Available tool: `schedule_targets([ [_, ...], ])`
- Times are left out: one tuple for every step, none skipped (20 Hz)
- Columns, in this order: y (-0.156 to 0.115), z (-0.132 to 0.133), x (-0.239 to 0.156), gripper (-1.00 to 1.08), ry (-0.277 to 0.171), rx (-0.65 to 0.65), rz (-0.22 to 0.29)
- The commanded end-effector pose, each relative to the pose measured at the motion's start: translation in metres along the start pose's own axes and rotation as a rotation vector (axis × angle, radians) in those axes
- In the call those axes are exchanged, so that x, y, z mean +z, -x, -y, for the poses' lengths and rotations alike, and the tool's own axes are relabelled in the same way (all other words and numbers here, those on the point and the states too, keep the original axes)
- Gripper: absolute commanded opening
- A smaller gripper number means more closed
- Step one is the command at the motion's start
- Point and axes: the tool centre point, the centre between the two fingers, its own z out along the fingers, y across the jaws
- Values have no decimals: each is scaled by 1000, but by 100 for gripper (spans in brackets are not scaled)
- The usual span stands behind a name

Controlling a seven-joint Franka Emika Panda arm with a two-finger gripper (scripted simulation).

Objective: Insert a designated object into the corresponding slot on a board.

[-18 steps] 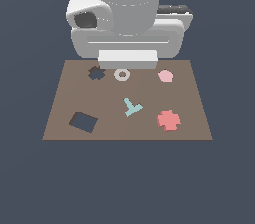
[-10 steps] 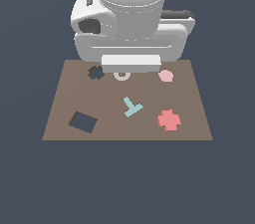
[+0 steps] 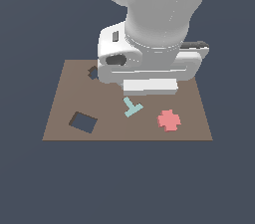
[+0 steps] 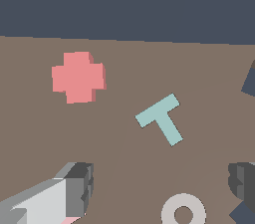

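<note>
Wrist view: pincer spread wide, holding nothing.
Red plus block lies flat on the board, well beyond the fingertips, arms slightly skewed to the board's edge.

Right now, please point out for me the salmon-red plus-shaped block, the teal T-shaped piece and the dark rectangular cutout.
Salmon-red plus-shaped block (image 3: 169, 120): exterior view, centre of its top face.
Teal T-shaped piece (image 4: 162, 119): wrist view, where stem meets crossbar.
Dark rectangular cutout (image 3: 82, 122): exterior view, middle of the opening.

A plain, flat dark slate-blue backdrop fills all the surroundings
</note>
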Motion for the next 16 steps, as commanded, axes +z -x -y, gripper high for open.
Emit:
schedule_targets([
  [-11,13,12,100,-1,-11,0],
  [-15,18,17,100,-1,-15,0],
  [-20,23,23,100,-1,-20,0],
  [-25,29,28,100,-1,-25,0],
  [-29,34,33,100,-1,-29,0],
  [-34,39,38,100,-1,-33,0],
  [-38,44,42,100,-1,-37,-1],
  [-41,48,46,100,-1,-41,-1],
  [-45,52,50,100,-1,-45,-1],
  [-48,56,53,100,-1,-48,-1],
  [-51,59,56,100,-1,-51,-1],
  [-54,62,59,100,-1,-53,-1],
  [-56,65,62,100,-1,-56,-1],
  [-58,67,64,100,-1,-58,-1],
  [-60,70,66,100,-1,-60,-1],
  [-62,72,68,100,-1,-61,-1],
])
